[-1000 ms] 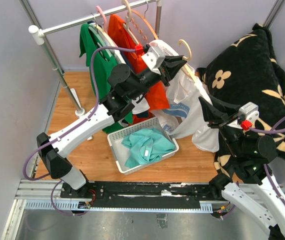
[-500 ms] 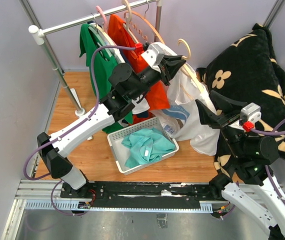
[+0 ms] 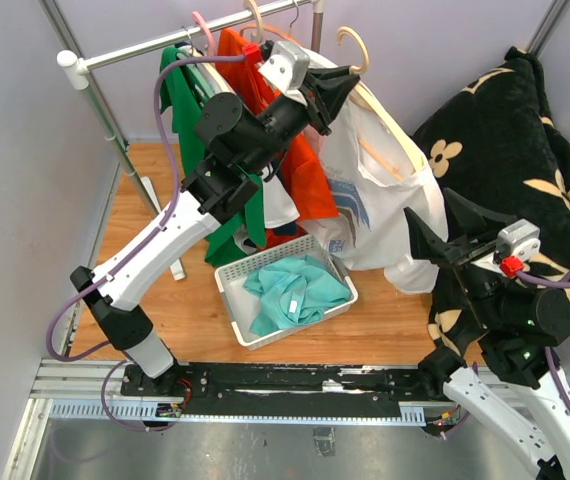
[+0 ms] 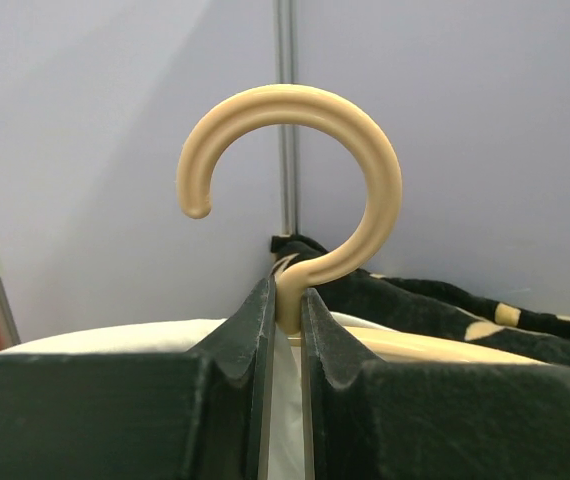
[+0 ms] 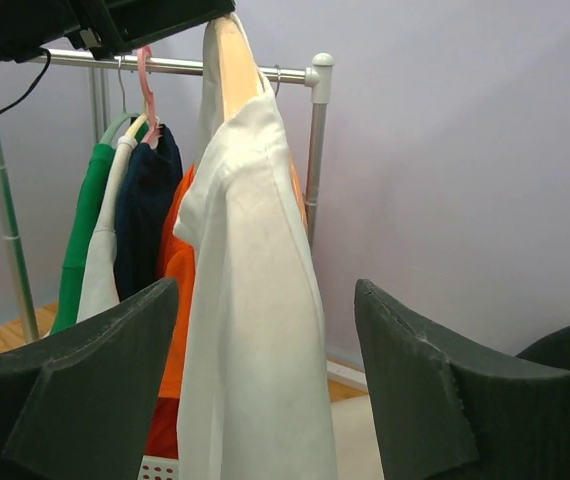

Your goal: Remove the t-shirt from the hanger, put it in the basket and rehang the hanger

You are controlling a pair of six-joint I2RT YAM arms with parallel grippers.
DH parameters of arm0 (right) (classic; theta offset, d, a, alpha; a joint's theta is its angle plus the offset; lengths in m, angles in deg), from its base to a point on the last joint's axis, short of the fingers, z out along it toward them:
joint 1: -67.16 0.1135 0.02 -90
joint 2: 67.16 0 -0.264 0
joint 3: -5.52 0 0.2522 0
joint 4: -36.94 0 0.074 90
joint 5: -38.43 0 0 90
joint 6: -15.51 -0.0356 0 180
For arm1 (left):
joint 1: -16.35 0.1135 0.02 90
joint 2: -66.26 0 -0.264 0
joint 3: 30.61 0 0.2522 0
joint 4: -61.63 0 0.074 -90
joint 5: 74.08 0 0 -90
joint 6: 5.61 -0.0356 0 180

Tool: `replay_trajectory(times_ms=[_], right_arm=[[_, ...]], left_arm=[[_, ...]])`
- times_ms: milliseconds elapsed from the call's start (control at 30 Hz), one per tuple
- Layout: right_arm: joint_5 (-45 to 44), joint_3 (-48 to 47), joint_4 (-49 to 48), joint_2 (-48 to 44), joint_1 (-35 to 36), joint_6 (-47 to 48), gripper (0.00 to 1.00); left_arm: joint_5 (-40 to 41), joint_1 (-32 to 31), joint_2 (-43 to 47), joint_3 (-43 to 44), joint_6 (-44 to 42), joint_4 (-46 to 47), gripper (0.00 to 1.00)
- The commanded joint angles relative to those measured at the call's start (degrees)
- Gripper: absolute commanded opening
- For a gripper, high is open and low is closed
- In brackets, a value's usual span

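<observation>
A white t-shirt (image 3: pixel 380 205) hangs on a beige hanger (image 3: pixel 385 125). My left gripper (image 3: pixel 337 85) is shut on the neck of the hanger (image 4: pixel 287 300) just below its hook (image 4: pixel 295 170) and holds it up, off the rail. My right gripper (image 3: pixel 435 235) is open and empty, just to the right of the shirt's lower part; in the right wrist view the shirt (image 5: pixel 255 330) hangs in front of the open fingers (image 5: pixel 95 370).
A clothes rail (image 3: pixel 165 42) carries green (image 3: pixel 200 130), orange (image 3: pixel 280 140) and other garments. A white basket (image 3: pixel 227 300) with a teal garment (image 3: pixel 295 290) sits on the wooden floor. A black flowered cushion (image 3: pixel 505 150) leans at the right.
My left gripper has lifted the hanger and white t-shirt up and back toward the rail. My right gripper has drawn slightly right, opening wider.
</observation>
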Motion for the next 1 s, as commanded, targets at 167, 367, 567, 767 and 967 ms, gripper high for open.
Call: replay_trajectory(times_ms=[167, 367, 567, 767, 967], right_arm=[[-2.38, 0.60, 3.74, -3.75, 0.73, 2.32, 0.72], [-3.82, 1.69, 5.81, -4.77, 0.81, 2.89, 0.70], [-5.30, 3.40, 6.59, -5.44, 0.81, 2.90, 0.59], [-6.79, 4.45, 7.01, -5.55, 0.75, 2.39, 0.24], [-10.70, 6.49, 6.93, -6.63, 0.79, -0.60, 0.01]], left_arm=[[1.40, 2.28, -3.16, 10.61, -0.81, -3.38, 0.00], [1.35, 3.11, -3.58, 13.14, -0.99, -4.12, 0.00], [0.93, 3.82, -3.30, 14.14, -0.37, -4.46, 0.01], [0.39, 4.09, -2.60, 14.01, -0.03, -4.87, 0.01], [0.86, 4.40, -2.17, 14.02, 0.19, -4.74, 0.00]])
